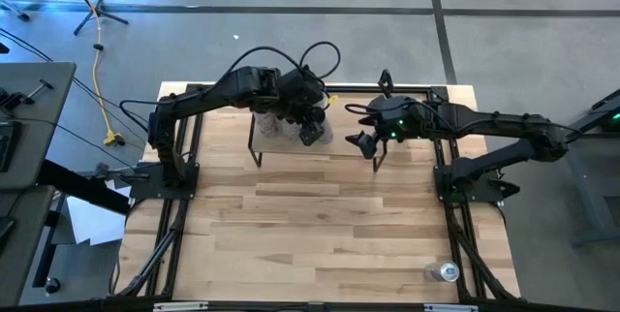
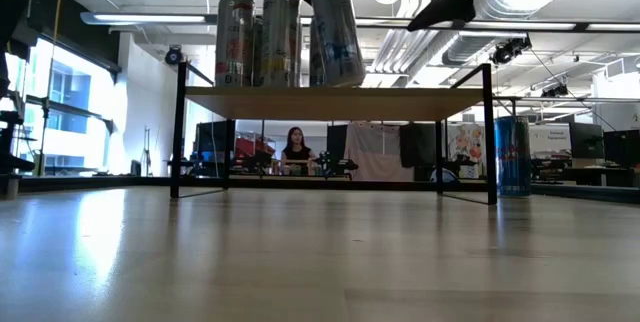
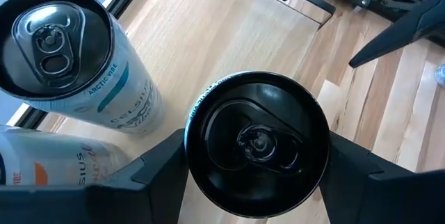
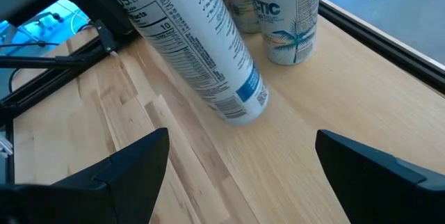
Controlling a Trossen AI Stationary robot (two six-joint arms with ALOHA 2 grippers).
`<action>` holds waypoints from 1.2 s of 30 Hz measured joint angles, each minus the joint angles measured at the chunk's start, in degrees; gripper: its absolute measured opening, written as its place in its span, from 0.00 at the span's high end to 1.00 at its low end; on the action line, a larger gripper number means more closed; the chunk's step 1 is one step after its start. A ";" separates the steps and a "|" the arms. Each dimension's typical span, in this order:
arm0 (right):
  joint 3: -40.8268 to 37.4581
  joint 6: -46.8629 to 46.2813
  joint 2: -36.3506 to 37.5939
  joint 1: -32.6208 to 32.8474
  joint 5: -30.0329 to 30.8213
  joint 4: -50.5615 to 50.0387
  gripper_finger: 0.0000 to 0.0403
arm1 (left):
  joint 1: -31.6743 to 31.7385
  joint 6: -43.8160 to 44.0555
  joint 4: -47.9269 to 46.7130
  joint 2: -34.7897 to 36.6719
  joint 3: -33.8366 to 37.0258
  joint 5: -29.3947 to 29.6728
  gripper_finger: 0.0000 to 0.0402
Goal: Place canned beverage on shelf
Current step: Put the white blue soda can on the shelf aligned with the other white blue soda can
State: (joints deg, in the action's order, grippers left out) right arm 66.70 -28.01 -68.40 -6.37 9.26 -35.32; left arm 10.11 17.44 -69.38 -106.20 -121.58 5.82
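**Wood shelf: tilted can needs settling**

Near right, a spare can (image 1: 449, 271) waits. On the shelf (image 2: 335, 103), the left gripper (image 3: 256, 172) holds a leaning can (image 4: 208, 43); level before release. Right gripper (image 4: 240, 165) wide, empty.

The shelf (image 2: 335, 90) is a low rack with a plain light wood top on thin black legs, standing at the far middle of the table; on its left part stand upright cans, among them a white Arctic Vibe can (image 3: 66, 60) and an orange-and-white can (image 3: 49, 172) beside it; a white can with a black lid (image 3: 257, 144) sits tilted on the shelf top just right of them, its base on the wood; another can (image 1: 448, 271) stands alone at the table's near right corner.
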 joint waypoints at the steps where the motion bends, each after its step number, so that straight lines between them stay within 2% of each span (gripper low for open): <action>1: -0.02 0.00 0.00 0.00 0.00 0.04 0.14 | 0.00 -0.19 0.02 0.08 0.02 -0.07 0.43; 14: 0.00 1.51 0.24 0.00 0.04 0.67 0.14 | 1.25 -5.05 -0.39 0.41 -6.33 -2.70 0.44; 22: -0.02 2.56 0.57 0.00 0.07 0.69 0.14 | 1.32 -9.16 -1.02 -2.09 -6.43 -6.45 0.44; 25: 0.00 2.56 0.57 0.00 0.06 0.69 0.14 | 1.45 -8.92 -2.30 -2.20 -6.43 -6.55 0.44; 29: 0.00 2.14 0.57 0.00 0.04 0.94 0.14 | 1.60 -9.19 -4.04 -2.22 -6.43 -2.68 0.44; 36: -0.02 1.05 0.57 0.00 0.04 0.96 0.14 | 1.99 -10.67 -8.44 -2.87 -6.51 -3.64 0.44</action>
State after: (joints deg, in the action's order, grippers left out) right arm 66.67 -26.96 -67.83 -6.37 9.30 -34.36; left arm 12.10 6.77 -77.82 -109.08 -128.09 2.18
